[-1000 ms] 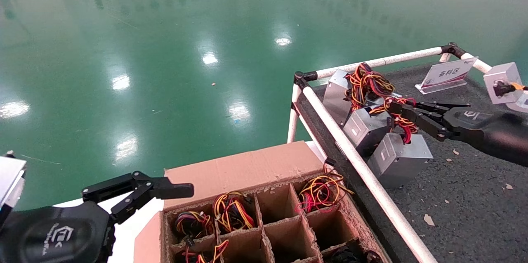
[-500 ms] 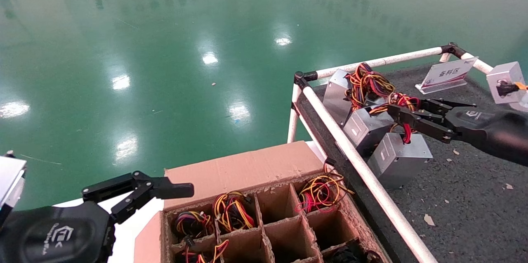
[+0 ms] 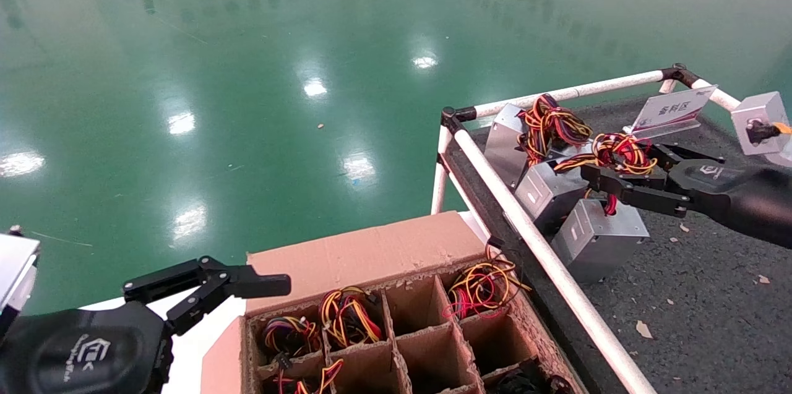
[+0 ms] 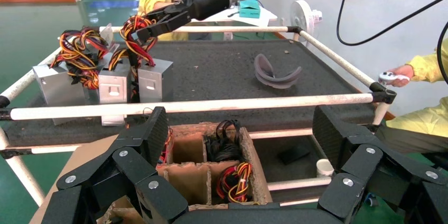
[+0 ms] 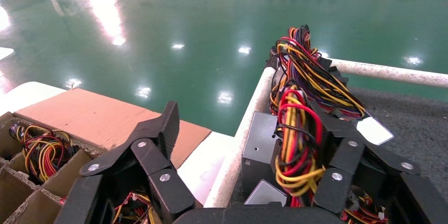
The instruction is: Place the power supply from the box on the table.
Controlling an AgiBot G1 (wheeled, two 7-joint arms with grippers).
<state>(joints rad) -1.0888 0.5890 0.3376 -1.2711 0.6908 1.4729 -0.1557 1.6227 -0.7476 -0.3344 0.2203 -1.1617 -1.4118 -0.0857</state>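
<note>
Right gripper (image 3: 609,179): reaching over the table (image 3: 711,295) from the right; fingers spread wide, a loop of the red and yellow wires (image 3: 622,153) draping over and between them; whether the fingers are pinching the wires, I cannot tell
Supply (image 3: 597,236): sitting on the table just inside the near rail (image 3: 550,258), directly under the right gripper; its wires are rising from its top up to the gripper
Other units: two more units are standing on the table behind the supply, one (image 3: 547,190) touching it, the other (image 3: 504,140) in the corner by the black joint, wires heaped on top
Left gripper (image 3: 247,286): hanging beside the box (image 3: 365,255) at its left outer edge, fingers wide apart, holding nothing
Box: standing below the table's near rail, flap lying open toward the floor; several cells are holding coils of coloured wires (image 3: 346,313), the cell nearest the rail too (image 3: 482,289); two middle cells are showing bare cardboard
Sign (image 3: 671,111): standing on the table at its far edge, behind the right gripper
Left wrist view: a dark curved object (image 4: 276,71) is lying on the table, well apart from the three units (image 4: 113,78)
</note>
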